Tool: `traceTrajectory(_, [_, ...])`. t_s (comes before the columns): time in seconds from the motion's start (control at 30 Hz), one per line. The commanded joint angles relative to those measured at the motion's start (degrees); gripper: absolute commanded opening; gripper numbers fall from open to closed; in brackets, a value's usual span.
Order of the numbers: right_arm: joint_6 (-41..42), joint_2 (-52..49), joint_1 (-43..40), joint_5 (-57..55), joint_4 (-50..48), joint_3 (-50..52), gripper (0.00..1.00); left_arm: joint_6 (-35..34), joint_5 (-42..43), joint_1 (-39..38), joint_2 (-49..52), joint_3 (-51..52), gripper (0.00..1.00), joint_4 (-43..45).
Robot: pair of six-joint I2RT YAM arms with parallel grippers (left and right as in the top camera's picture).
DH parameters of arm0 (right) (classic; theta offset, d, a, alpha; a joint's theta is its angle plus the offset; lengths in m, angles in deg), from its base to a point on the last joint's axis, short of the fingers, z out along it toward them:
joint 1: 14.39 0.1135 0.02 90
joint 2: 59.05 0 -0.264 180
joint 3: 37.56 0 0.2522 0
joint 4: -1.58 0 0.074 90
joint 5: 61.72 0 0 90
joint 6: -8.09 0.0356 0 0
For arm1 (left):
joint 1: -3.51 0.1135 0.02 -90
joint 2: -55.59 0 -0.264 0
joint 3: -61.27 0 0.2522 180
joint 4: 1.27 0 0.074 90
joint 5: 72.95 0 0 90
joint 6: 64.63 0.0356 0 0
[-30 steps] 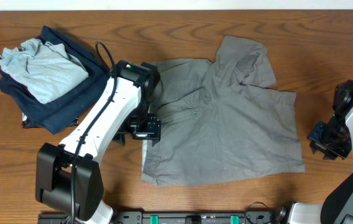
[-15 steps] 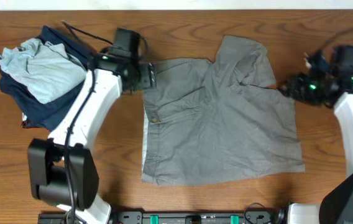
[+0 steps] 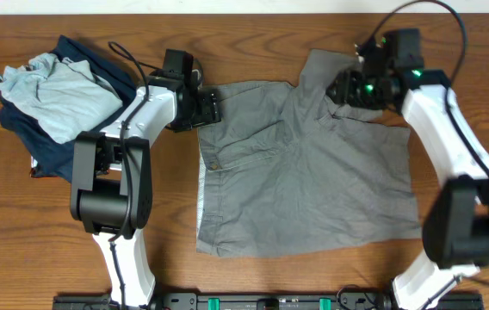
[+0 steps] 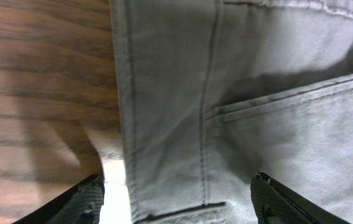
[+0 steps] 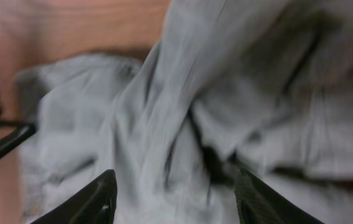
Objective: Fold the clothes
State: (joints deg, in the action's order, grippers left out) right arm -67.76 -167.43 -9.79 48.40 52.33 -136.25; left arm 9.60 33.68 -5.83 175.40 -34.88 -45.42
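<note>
Wooden table (image 3: pixel 21 224): you have the grey shorts (image 3: pixel 313 181) spread mid-table. The waistband lies toward the left arm's side and the legs toward the right arm's. The far leg is bunched and creased; the near leg lies flatter.

The dark navy garment (image 3: pixel 81 151) sits at the far left, well apart from the shorts. The pale grey-blue shirt (image 3: pixel 64 99) is heaped on top of it.

Left gripper (image 3: pixel 206 108) is at the far waistband corner. In the wrist view its fingers (image 4: pixel 83 199) are spread wide: one over bare wood, the other over cloth, with the hem seam between. Nothing is pinched.

Right gripper (image 3: pixel 341 89) hangs over the bunched far leg. Its wrist view is blurred, but the fingers (image 5: pixel 99 199) stand well apart above the folds, not clamped. They do not touch the cloth.

Button (image 3: pixel 216 164) shows on the waistband, with a strip of white lining (image 3: pixel 201 185) just beside it.
</note>
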Motion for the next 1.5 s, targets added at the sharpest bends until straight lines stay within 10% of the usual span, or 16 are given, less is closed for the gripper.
traceTrajectory(0.0, [3.2, -4.7, 1.6, -3.2, -1.1, -5.2, 0.57, 0.7, 0.9, 0.0, 3.7, 0.0, 0.77, -0.5])
traceTrajectory(0.3, [7.1, -13.8, 3.5, -2.3, -7.3, -7.6, 0.31, 0.7, 0.9, 0.0, 4.6, 0.9, 0.76, -0.4])
traceTrajectory(0.4, [7.1, -15.2, 3.7, -2.3, -7.4, -7.6, 0.24, 0.7, 0.9, 0.0, 4.6, 0.9, 0.64, -0.5])
traceTrajectory(0.47, [7.0, -15.4, 3.7, -2.4, -7.0, -7.6, 0.01, 0.7, 0.9, 0.0, 4.6, 1.0, 0.5, -0.5])
traceTrajectory(0.6, [6.6, -14.9, 3.1, -2.6, -5.9, -7.7, 0.01, 0.7, 0.7, 0.0, 4.6, 1.4, 0.48, -0.5])
traceTrajectory(0.73, [6.6, -12.5, 1.1, -4.4, -3.3, -8.1, 0.01, 0.7, -1.5, 0.0, 4.6, 1.4, 0.07, -0.5])
traceTrajectory(1.27, [9.4, -0.4, -6.9, -36.1, 27.7, -7.9, 0.03, -0.3, -4.7, 0.0, 4.6, 1.5, 0.06, -0.4])
traceTrajectory(1.47, [8.7, -1.4, -8.7, -36.3, 40.6, -4.0, 0.38, -0.4, -4.7, 0.0, 4.6, 1.5, 0.06, -0.6])
